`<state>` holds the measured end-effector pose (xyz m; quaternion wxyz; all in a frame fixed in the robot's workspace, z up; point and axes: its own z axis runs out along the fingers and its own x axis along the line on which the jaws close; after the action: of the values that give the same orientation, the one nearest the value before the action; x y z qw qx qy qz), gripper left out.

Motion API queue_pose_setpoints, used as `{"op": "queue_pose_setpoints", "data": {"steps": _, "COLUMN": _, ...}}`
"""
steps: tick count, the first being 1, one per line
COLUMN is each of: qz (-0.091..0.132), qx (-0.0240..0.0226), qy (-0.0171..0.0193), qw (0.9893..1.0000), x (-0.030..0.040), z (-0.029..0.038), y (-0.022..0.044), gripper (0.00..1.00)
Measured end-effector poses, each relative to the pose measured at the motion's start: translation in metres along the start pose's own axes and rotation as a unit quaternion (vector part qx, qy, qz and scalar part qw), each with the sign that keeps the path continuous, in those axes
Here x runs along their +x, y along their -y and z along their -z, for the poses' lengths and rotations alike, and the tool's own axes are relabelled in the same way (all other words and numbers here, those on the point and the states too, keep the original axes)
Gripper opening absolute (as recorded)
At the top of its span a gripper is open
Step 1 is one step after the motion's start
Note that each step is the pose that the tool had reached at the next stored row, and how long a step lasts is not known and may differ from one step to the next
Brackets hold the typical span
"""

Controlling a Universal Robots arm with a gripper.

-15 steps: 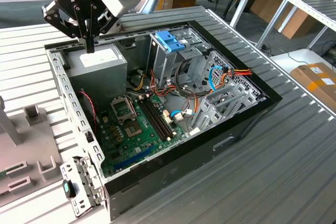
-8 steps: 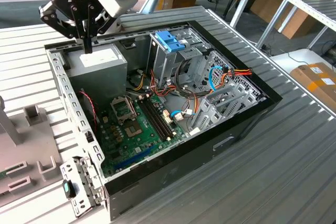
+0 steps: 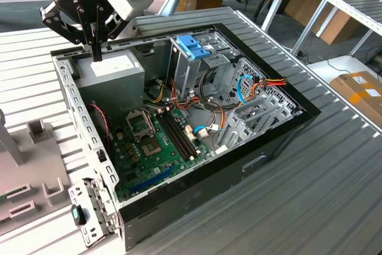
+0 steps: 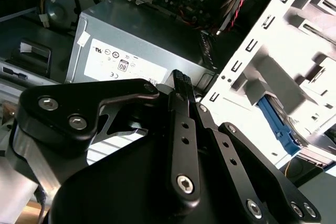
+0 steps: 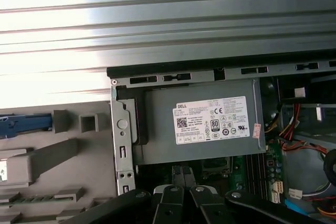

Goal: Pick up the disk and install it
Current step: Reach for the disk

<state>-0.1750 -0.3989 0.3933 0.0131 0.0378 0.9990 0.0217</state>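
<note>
Gripper (image 3: 96,54) sits upper left of the exterior view, pointing down over the PSU (image 3: 110,74) at the rear corner of the open PC case (image 3: 239,177). Fingers pressed together, nothing between them; both wrist views agree (image 5: 181,172) (image 4: 180,80). Tips are right at the PSU's top face near its white label. Can't tell if touching.

Disk isn't in the gripper. First wrist view: a blue-edged strip of it (image 5: 23,123) lies on the grey fixture tray (image 5: 52,156), outside the case wall and well apart from the fingertips. Second wrist view: blue frame w/ grey metal under it (image 4: 276,121), seated in a slot of the same tray (image 4: 273,40), beyond the PSU (image 4: 136,45). Rest of the disk is hidden by tray walls.

Exterior view, inside the case: motherboard (image 3: 158,147) at centre, metal drive cage (image 3: 191,73) upper centre w/ blue latch (image 3: 192,46) on top, cable bundle to the cage's right. Tray (image 3: 30,165) at lower left, beside the case. Everything sits on a slatted metal table (image 3: 316,201).
</note>
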Motion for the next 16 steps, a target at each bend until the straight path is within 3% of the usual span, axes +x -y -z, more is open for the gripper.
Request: {"op": "queue_pose_setpoints", "data": {"steps": 16, "qz": 0.000, "qx": 0.0000, "qy": 0.0000, "qw": 1.0000, "x": 0.0090, "z": 0.0002, "y": 0.0007, "gripper": 0.10}}
